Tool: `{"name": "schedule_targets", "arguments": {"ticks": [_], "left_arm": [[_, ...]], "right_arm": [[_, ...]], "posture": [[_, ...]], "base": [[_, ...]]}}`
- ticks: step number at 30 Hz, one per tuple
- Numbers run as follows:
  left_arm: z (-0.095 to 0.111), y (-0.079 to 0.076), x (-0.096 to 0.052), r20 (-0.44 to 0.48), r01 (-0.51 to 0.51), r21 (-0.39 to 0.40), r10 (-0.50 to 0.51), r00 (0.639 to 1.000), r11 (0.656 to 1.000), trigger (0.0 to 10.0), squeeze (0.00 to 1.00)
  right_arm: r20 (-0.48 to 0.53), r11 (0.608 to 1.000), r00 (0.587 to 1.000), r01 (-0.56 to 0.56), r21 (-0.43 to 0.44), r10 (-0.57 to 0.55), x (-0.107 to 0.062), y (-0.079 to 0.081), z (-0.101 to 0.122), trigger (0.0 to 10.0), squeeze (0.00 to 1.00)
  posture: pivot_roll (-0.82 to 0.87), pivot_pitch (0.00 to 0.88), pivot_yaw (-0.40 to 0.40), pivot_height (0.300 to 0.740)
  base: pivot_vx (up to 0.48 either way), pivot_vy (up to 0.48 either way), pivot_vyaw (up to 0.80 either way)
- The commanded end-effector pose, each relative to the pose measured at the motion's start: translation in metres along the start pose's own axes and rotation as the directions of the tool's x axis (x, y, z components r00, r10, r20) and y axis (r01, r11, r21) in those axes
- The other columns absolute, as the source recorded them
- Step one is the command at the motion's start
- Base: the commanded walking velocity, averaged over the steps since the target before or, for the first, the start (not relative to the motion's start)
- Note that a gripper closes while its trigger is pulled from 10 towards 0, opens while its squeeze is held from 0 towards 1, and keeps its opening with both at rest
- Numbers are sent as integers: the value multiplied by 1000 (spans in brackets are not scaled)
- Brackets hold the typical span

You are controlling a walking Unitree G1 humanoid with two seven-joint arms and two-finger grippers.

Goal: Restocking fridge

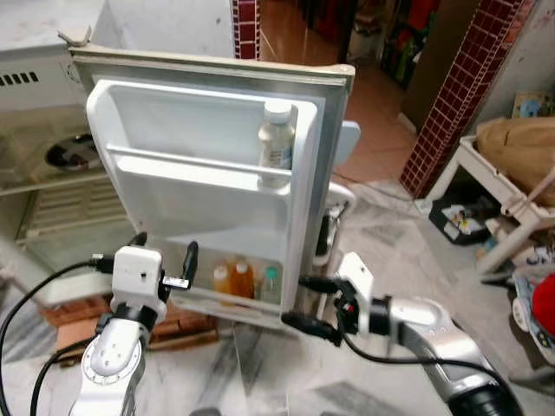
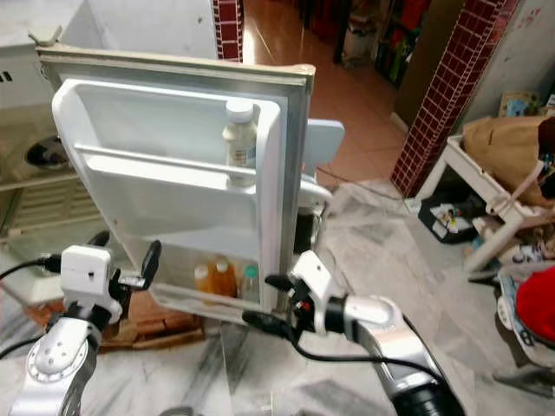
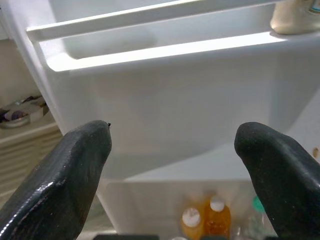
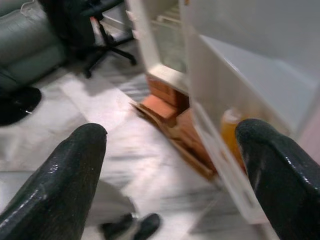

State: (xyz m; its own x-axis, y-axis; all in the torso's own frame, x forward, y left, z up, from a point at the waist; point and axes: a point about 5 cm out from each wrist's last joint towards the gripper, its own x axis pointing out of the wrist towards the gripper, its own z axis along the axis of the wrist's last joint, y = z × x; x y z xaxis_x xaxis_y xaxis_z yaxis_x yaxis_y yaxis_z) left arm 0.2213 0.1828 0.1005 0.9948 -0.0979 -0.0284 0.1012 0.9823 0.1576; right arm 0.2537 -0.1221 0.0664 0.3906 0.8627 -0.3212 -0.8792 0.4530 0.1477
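The small fridge's door [image 1: 199, 208] stands wide open before me. A white bottle [image 1: 276, 139] stands on its upper door shelf. On the bottom shelf are two orange bottles [image 1: 234, 279] and a clear bottle with a green cap [image 1: 271, 284]. My left gripper [image 1: 165, 251] is open and holds nothing; it is raised close in front of the door's lower half. In the left wrist view the orange bottles [image 3: 205, 220] lie below its fingertips [image 3: 75, 170]. My right gripper [image 1: 305, 303] is open and holds nothing, low by the door's outer edge, beside the bottom shelf.
The fridge's inside [image 1: 52, 165] is at the far left, with a dark bowl [image 1: 69, 154] on a shelf. Wooden blocks [image 1: 173, 325] lie under the fridge. A white rack [image 1: 494, 191] with a brown bag [image 1: 520, 143] stands at the right, near a brick pillar [image 1: 460, 95]. An office chair [image 4: 95, 30] stands on the marble floor.
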Motion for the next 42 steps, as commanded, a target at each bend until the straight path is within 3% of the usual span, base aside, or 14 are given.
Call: {"name": "schedule_targets", "arguments": {"ticks": [1, 2, 7, 15, 18, 23, 26, 31, 39, 42], "left_arm": [[-1, 3, -1, -2, -11, 12, 11, 1000, 1000, 10000, 0], [-1, 2, -2, -6, -10, 13, 10, 1000, 1000, 10000, 0], [-2, 1, -2, -12, -12, 13, 12, 1000, 1000, 10000, 0], [-3, 1, -2, -16, -21, 20, 21, 1000, 1000, 10000, 0], [-3, 2, -3, -15, -26, 22, 27, 1000, 999, 10000, 0], [-3, 4, -4, -12, -80, 2, 80, 997, 997, 10000, 0], [-5, 11, -4, -28, -156, -59, 154, 988, 986, 10000, 0], [-10, 27, -6, -72, -306, -161, 298, 952, 938, 10000, 0], [-8, 25, -6, -54, -267, -148, 262, 964, 952, 10000, 0], [-5, 25, -6, -41, -262, -161, 258, 965, 952, 10000, 0]], "right_arm": [[-21, 997, 998, 64, -52, -65, 0, -10, 2, 10000, 0], [-69, 983, 984, 161, -84, -167, -1, -23, -2, 10000, 0], [-112, 963, 961, 241, -121, -255, -7, -38, 1, 10000, 0], [-34, 921, 931, 355, -159, -364, -1, -52, 13, 10000, 0], [-5, 912, 923, 379, -155, -384, 1, -53, 16, 10000, 0], [127, 889, 896, 440, -127, -425, 5, -52, 33, 10000, 0], [173, 878, 878, 466, -105, -446, 8, -50, 37, 10000, 0], [224, 869, 860, 486, -90, -458, 16, -43, 40, 10000, 0], [262, 823, 800, 567, -38, -539, 15, -41, 41, 10000, 0], [259, 771, 748, 636, -18, -611, 11, -47, 39, 10000, 0]], "posture": [[37, 35, -6, 740], [35, 37, -6, 740], [34, 35, -9, 740], [37, 34, -13, 740], [37, 34, -13, 740], [37, 34, -13, 740], [37, 34, -13, 740], [39, 35, -14, 740], [40, 37, -17, 740], [44, 37, -19, 740]], "base": [[0, -420, 0], [0, -480, 0], [0, -480, 0], [0, -480, 0], [0, -455, 0], [0, -49, 415], [0, 0, 790], [0, 0, 781], [0, 0, 744], [0, 0, 0]]}}
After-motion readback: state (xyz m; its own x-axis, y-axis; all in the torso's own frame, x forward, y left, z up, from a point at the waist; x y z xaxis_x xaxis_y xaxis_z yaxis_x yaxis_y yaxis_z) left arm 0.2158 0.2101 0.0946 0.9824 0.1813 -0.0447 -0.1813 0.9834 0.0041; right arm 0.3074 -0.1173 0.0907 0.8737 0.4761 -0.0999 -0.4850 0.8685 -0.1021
